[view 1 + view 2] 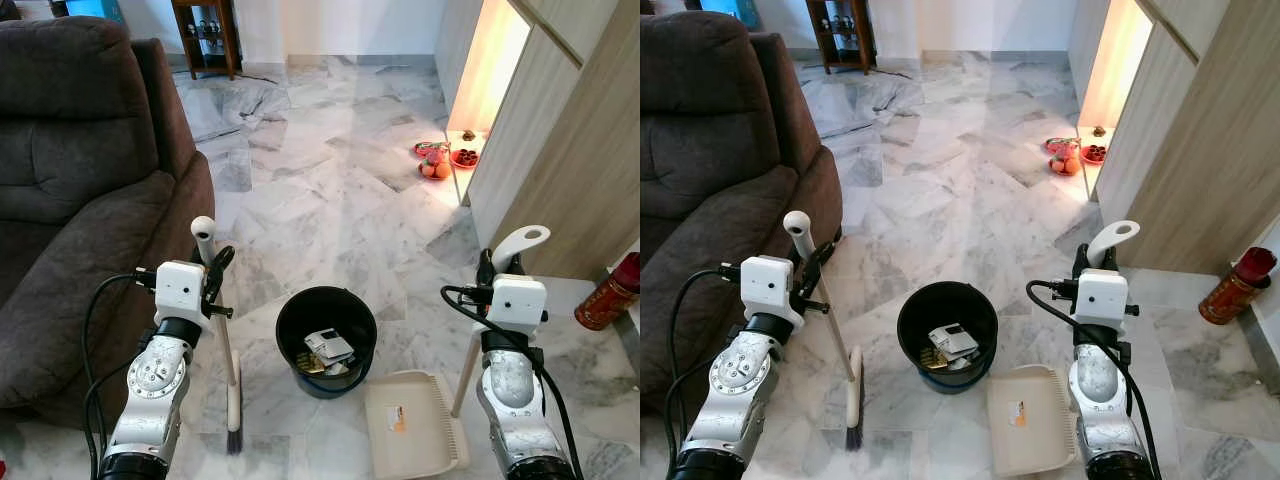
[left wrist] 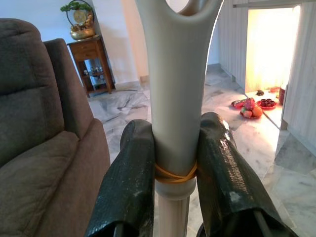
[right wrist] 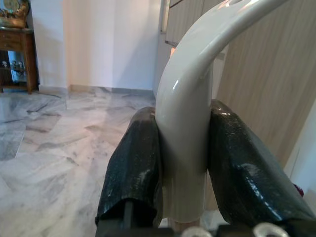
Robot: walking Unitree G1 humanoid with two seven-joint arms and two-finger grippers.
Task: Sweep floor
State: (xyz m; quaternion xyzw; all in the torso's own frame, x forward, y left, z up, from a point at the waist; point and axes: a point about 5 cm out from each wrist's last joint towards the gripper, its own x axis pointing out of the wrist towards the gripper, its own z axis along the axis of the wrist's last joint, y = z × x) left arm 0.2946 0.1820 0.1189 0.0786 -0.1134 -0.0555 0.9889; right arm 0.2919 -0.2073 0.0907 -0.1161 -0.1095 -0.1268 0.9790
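I am gripping the broom (image 1: 222,345) in my left gripper (image 2: 175,173), fingers clamped tight on either side of its pale handle just below the hanging loop, where a rubber band circles the shaft. My right gripper (image 3: 182,168) is squeezing the curved top of the dustpan handle (image 1: 503,290) the same way, with no gap at either finger. The broom is running down and slightly inward from my left gripper, its dark bristles resting on the marble floor (image 1: 330,190) close in front of me. The dustpan (image 1: 412,418) is sitting flat on the floor near my right side, its open edge facing left. Between the two tools stands the black bin (image 1: 326,340), already holding some scraps. Beyond them the floor is stretching away bare, sofa (image 1: 70,170) on my left, wooden cabinet (image 1: 560,150) on my right. I judge the broom must swing rightward, across toward the dustpan.
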